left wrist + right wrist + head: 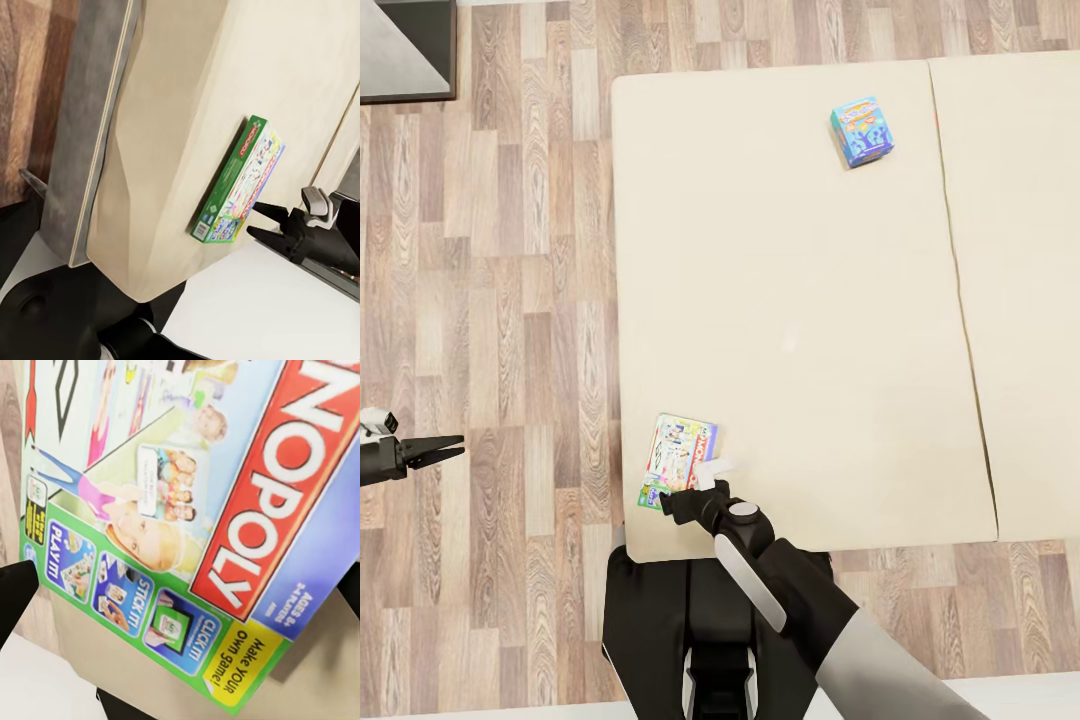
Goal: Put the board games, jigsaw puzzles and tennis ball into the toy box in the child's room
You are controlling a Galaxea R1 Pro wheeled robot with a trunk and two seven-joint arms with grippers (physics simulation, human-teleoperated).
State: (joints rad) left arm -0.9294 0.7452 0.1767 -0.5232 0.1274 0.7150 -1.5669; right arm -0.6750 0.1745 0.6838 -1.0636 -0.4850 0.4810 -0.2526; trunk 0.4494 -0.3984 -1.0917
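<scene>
Pale wood-plank floor (510, 300) runs alongside, with a dark-framed grey object (405, 50) at the far corner.

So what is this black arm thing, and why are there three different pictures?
It is a robot with two arms, drawn in a computer simulation. The big picture comes from a camera on its head, looking down at a cream bed. The other two come from cameras near each gripper. Two board games lie on the bed: a white Monopoly box near the corner and a small teal-blue box farther away. The right gripper is open at the Monopoly box's edge, so its camera sees the cover up close. Nothing is held yet. The left gripper hangs over the wood floor, looking open.
</scene>
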